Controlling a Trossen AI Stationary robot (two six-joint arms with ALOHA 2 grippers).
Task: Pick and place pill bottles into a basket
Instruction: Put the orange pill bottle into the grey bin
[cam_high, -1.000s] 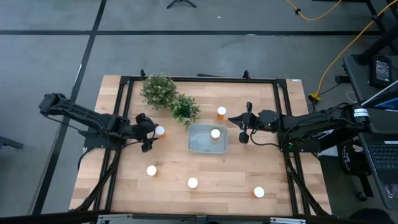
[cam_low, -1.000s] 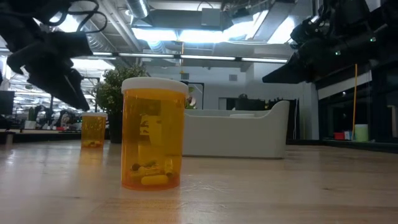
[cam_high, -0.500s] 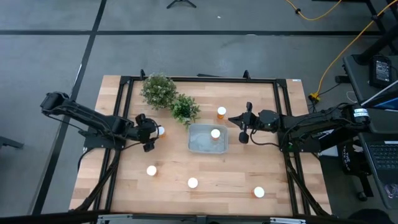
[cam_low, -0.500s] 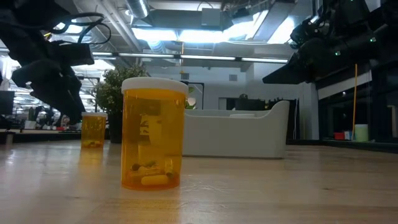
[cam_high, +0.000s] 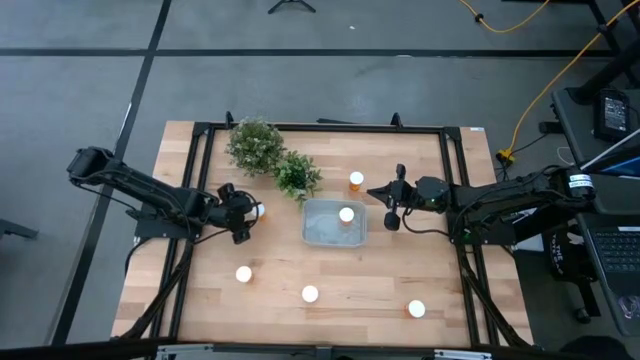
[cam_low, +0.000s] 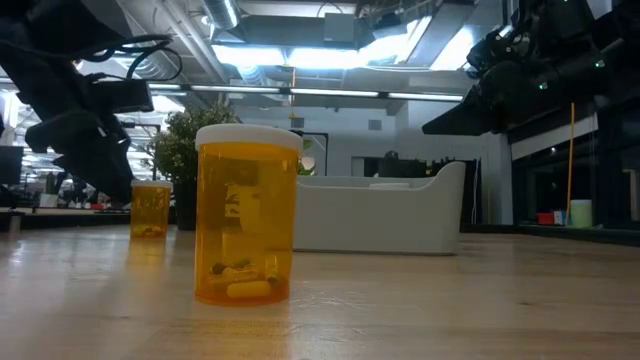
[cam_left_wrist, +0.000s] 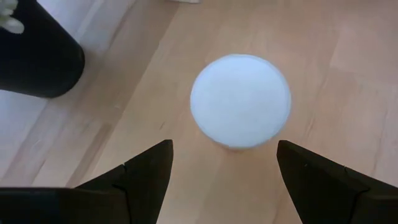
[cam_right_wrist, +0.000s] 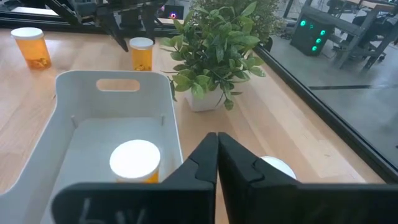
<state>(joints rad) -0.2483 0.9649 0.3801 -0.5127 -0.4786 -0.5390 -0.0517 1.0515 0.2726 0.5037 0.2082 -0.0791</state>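
On the bench (cam_high: 330, 270), left side, the left claw (cam_high: 243, 212) hangs right over a pill bottle (cam_high: 258, 210), fingers (cam_left_wrist: 140, 177) spread wide either side of its white cap (cam_left_wrist: 240, 101), not touching it. Low view: same bottle (cam_low: 150, 208) stands upright on the wood, dark claw just above and beside it.

Right claw (cam_high: 392, 203) sits just right of the basket (cam_high: 322, 237), fingers pressed together, holding nothing. Right wrist view looks down into the basket (cam_right_wrist: 68, 143); one capped bottle (cam_right_wrist: 135, 160) stands upright inside, also seen from above (cam_high: 346, 214).

Other bottles:
- one (cam_high: 356, 180) behind the basket, just beside the right claw
- three along the near edge: left (cam_high: 243, 274), middle (cam_high: 310, 294), right (cam_high: 416, 309); the middle one (cam_low: 247, 214) sits closest to the low camera

Two potted plants (cam_high: 272, 160) stand behind the basket, toward the left, well clear of both claws.
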